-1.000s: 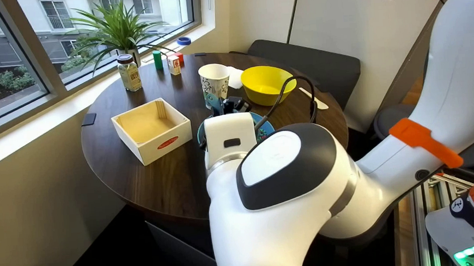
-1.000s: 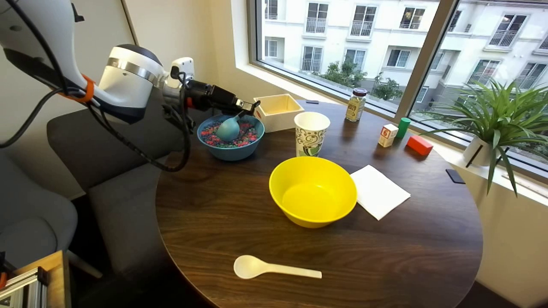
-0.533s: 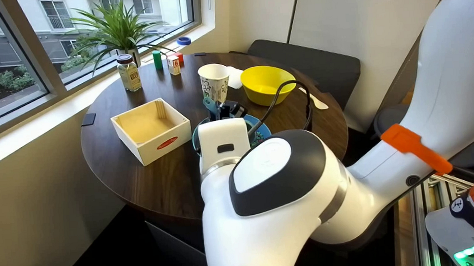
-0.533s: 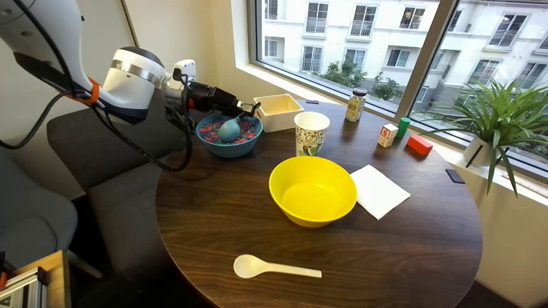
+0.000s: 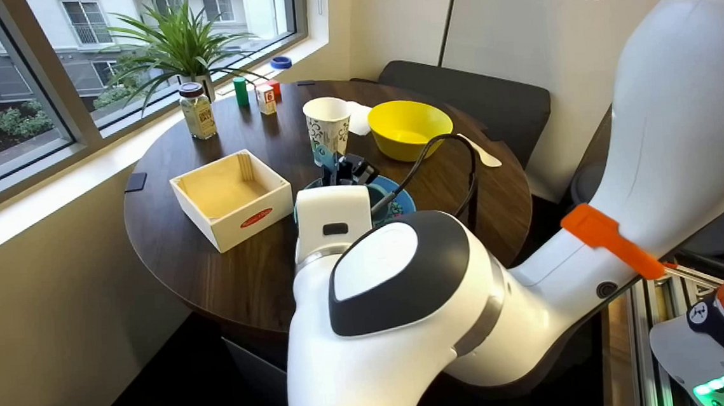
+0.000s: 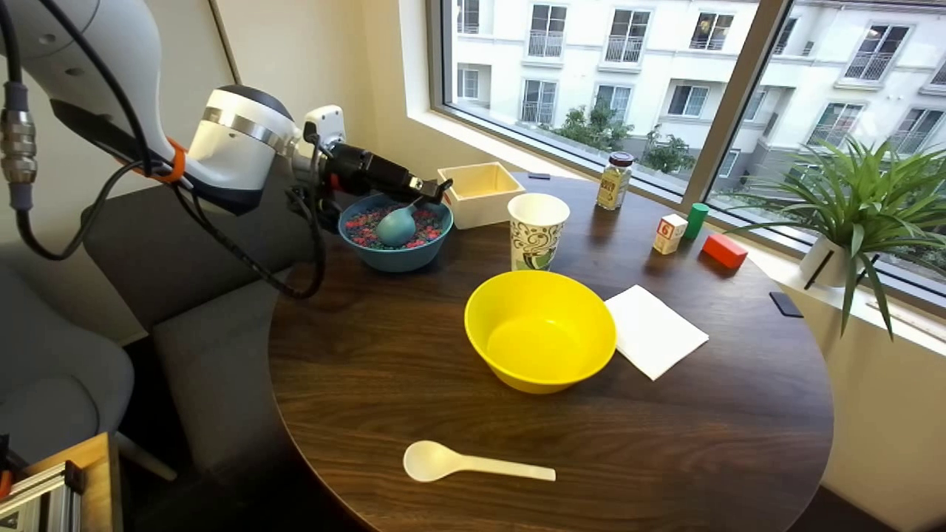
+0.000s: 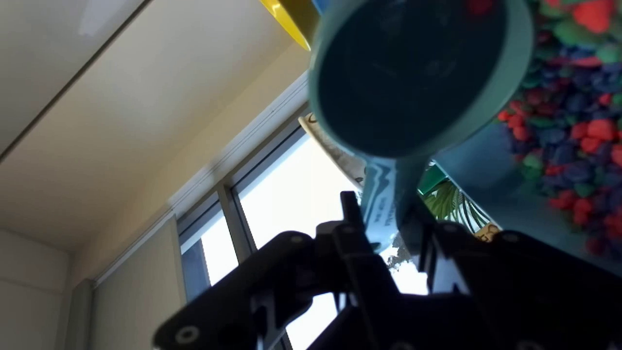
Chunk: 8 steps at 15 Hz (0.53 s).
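Gravel (image 6: 429,227) and its blue bowl (image 6: 395,258) had slid slightly from the yellow bowl (image 6: 543,332), likely making the scooping less steady, while the claw (image 7: 381,216) gripped the teal scoop (image 6: 397,227) over them.

Both exterior views look down on the same round surface (image 6: 650,436) from different sides. The wrist view, tilted and close, looks past the claw (image 7: 384,209) at the scoop (image 7: 408,87).
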Available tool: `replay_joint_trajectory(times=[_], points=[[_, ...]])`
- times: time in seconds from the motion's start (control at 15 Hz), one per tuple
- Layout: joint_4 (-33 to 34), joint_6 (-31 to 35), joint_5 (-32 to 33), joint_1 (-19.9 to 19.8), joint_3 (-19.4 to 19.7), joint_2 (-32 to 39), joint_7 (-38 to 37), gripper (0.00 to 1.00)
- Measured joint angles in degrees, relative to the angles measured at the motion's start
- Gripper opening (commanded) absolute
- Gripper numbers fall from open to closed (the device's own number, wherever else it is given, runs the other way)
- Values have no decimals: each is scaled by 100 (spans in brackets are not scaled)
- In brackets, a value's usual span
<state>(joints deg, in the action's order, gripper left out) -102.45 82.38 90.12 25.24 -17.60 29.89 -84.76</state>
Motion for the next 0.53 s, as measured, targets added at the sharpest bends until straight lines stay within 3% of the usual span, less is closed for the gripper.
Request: replay_joint_trajectory(times=[0.53], points=[[327, -110, -254, 1, 6, 127, -843, 6]])
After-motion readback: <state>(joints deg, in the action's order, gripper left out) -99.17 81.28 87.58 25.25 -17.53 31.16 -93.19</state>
